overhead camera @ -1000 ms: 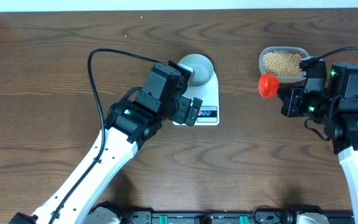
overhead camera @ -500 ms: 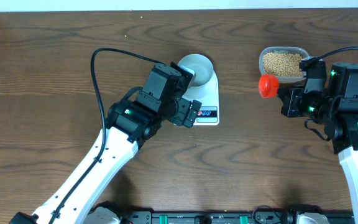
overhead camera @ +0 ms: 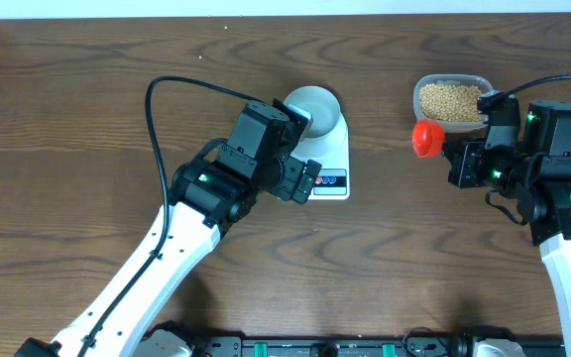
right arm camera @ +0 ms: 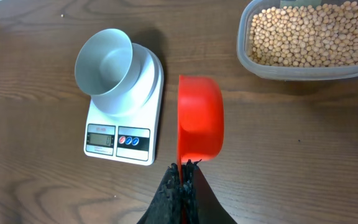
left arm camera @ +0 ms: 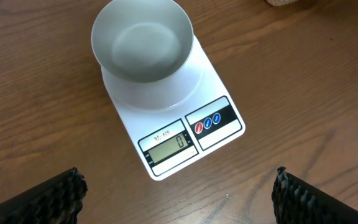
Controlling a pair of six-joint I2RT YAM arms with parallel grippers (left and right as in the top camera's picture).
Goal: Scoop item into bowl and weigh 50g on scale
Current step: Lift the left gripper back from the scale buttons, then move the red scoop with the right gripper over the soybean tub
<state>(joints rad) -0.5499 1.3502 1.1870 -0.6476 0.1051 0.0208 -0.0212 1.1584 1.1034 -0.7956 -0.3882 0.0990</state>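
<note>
Overhead, a white scale point(overhead camera: 330, 164) sits on a dark wooden bench point(overhead camera: 87, 99), with a small pale bowl point(overhead camera: 315, 105) standing on its far end. The left gripper point(overhead camera: 305, 149) hovers over the scale's left side, its jaws spread wide and holding nothing. Well to the right of the scale, a clear container point(overhead camera: 416, 99) holds tan beans point(overhead camera: 451, 101). On the near side of that container, the right gripper point(overhead camera: 447, 149) is clamped on the handle of a red scoop point(overhead camera: 426, 136).

From the left wrist, the bowl looks empty and rests on the scale's round platform. At the scale's near end, the display point(left arm camera: 166, 142) reads zero, with small red and blue buttons point(left arm camera: 207, 123) just beside it. The two black fingers point(left arm camera: 55, 199) stand far apart at the bottom corners, on the near side of the scale, touching nothing.

From the right wrist, the closed jaws pinch the scoop's thin handle. The scoop's cup lies just right of the scale, turned on its side. The beans fill the container up and to the right of the scale.
</note>
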